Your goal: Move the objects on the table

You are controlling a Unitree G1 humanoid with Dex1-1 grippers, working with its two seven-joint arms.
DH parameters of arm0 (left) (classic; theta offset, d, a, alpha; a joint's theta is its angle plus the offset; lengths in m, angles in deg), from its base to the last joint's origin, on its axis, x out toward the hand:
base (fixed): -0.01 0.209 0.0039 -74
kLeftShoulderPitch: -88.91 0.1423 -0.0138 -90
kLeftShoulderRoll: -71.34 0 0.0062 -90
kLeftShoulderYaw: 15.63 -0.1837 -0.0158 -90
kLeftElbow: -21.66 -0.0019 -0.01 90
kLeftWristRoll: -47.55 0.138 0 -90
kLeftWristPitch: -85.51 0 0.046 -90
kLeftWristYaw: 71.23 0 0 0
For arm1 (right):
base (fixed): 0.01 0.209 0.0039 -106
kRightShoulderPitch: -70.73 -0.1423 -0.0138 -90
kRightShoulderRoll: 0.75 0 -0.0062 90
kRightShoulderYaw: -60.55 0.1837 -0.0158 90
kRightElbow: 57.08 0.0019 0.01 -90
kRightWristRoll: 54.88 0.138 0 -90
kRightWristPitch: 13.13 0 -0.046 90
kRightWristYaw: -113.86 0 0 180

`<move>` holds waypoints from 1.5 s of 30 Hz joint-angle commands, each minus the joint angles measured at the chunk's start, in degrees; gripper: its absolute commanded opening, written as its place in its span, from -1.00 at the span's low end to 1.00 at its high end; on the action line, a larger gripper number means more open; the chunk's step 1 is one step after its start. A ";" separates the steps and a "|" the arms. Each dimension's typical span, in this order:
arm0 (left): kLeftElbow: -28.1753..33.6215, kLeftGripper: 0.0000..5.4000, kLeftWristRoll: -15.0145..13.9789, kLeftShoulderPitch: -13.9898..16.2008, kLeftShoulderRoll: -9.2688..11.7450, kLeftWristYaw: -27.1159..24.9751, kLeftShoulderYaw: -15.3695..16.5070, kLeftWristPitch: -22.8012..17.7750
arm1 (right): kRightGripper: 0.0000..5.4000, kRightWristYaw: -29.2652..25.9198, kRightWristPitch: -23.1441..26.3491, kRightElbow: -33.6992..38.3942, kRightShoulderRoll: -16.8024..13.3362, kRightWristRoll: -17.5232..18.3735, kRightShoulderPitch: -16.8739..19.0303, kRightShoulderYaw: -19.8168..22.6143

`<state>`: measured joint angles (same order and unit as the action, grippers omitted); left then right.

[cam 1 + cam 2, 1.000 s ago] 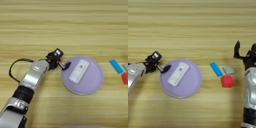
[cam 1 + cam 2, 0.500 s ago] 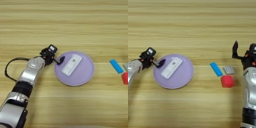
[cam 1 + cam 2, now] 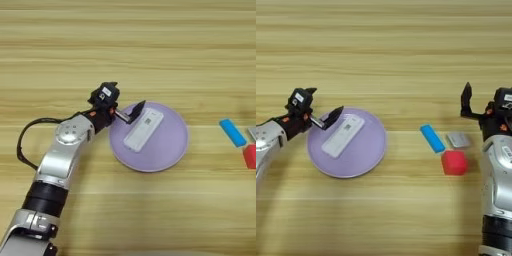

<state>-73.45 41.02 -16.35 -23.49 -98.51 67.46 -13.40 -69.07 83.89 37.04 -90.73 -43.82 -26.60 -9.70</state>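
- Plate (image 3: 170, 150) first: the lilac disc lies flat on the desk (image 3: 128, 45), left of the middle, about halfway between the far and near edges, with the white bar (image 3: 144, 129) lying aslant across it, so whatever shifts the plate carries the bar along too.
- Your left hand (image 3: 121, 108) sits at the plate's upper-left rim. One black finger reaches in over the rim toward the bar's end and the other points up and away, so the fingers are spread rather than clamped. The lower finger does not touch the rim but only hovers over it.
- That placement suits reaching for the white bar, which I judge to be the step in hand.
- The red cube (image 3: 454, 162) rests toward the desk's right edge, apart from the plate, with a blue bar (image 3: 432, 138) just to its upper left and a small grey piece (image 3: 458, 140) just above it. None of the three is being held.
- Your right hand (image 3: 478, 102) waits near the right edge, beyond the grey piece, its visible finger pointing upward and holding nothing. It is spread rather than pressed together.
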 commanded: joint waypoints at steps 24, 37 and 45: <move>0.06 1.00 3.38 10.13 -5.27 2.51 -9.39 -1.37 | 0.99 0.80 -1.53 -1.77 0.58 -1.13 -0.34 -0.11; -2.09 1.00 4.83 7.85 -5.26 3.68 -8.53 -0.79 | 0.99 0.71 -1.45 -1.17 0.84 -1.09 -0.31 -0.27; -4.00 1.00 7.46 5.85 -4.21 4.17 -9.63 -5.10 | 0.99 0.87 -1.23 -0.34 1.16 -1.01 -0.16 -0.33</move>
<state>-76.41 46.94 -9.27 -28.33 -94.93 58.40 -15.81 -68.77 82.55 35.55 -89.95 -44.76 -26.62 -9.88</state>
